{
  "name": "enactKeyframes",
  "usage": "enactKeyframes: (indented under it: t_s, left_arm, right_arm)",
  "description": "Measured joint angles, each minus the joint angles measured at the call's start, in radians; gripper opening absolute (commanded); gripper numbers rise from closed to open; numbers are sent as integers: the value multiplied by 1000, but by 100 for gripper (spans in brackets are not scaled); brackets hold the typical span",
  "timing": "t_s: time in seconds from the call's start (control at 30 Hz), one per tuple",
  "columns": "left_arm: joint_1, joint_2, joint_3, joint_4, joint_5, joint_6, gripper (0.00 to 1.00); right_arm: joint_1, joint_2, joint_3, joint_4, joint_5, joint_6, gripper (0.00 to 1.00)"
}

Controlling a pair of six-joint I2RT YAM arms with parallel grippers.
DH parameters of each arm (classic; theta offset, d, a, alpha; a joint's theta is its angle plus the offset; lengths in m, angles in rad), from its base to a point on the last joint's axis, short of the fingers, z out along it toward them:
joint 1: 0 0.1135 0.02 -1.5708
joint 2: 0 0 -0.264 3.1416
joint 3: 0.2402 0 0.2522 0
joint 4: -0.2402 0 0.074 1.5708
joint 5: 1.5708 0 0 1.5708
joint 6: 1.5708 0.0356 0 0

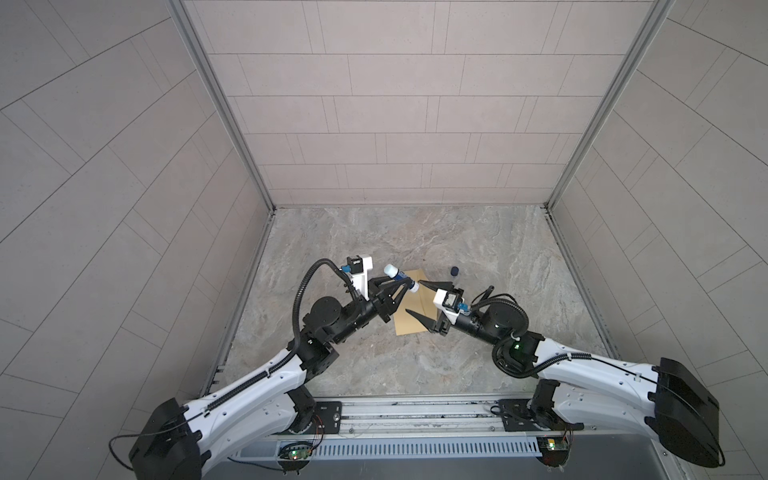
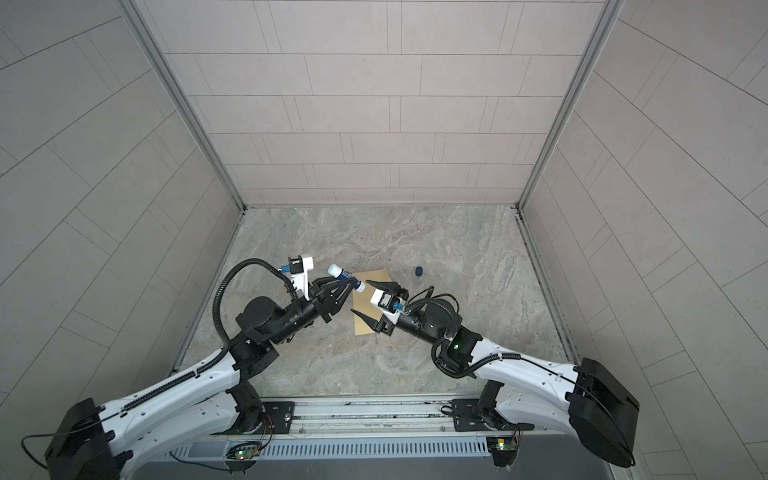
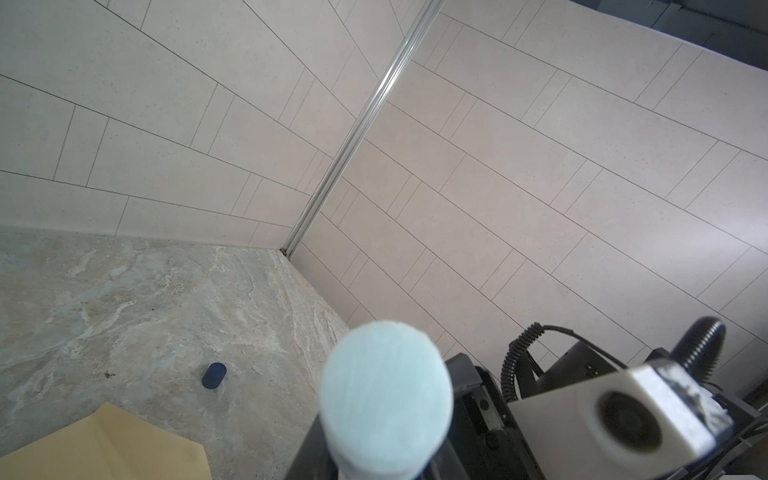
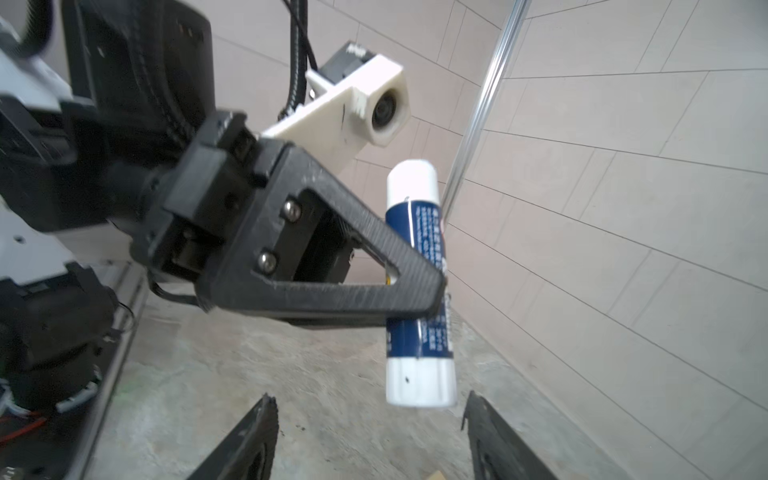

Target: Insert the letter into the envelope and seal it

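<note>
L tool [image 1: 401, 286] grips a glue stick [image 1: 400, 276] at its blue middle, both white ends free, held above the tabletop [image 1: 478, 249]. R tool [image 1: 413, 297] stands wide, tips just short of the stick's nearer end, not touching. Envelope [image 2: 368, 299] lies flat under R tool, its far edge past the tips. Blue cap [image 1: 454, 271] lies beyond R tool, w/ open room around.

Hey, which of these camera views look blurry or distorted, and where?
Left wrist view: the end of the glue stick sits too near the lens, a soft pale blob; the dark blue cap beyond is sharper. Right wrist view: the glue stick label is slightly blurred. Both top views: fairly sharp, but the wide-angle lens splays the walls outward.
</note>
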Motion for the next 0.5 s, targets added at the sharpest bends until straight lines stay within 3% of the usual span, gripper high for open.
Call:
enactKeyframes:
  t_s: [0.23,0.5]
  left_arm:
    - [0,1,0,0,-4,-17,0]
    - [0,1,0,0,-6,-25,0]
  right_arm:
    - [92,106,-10,167,226,-191,60]
    - [113,138,-10,277,315,-257,52]
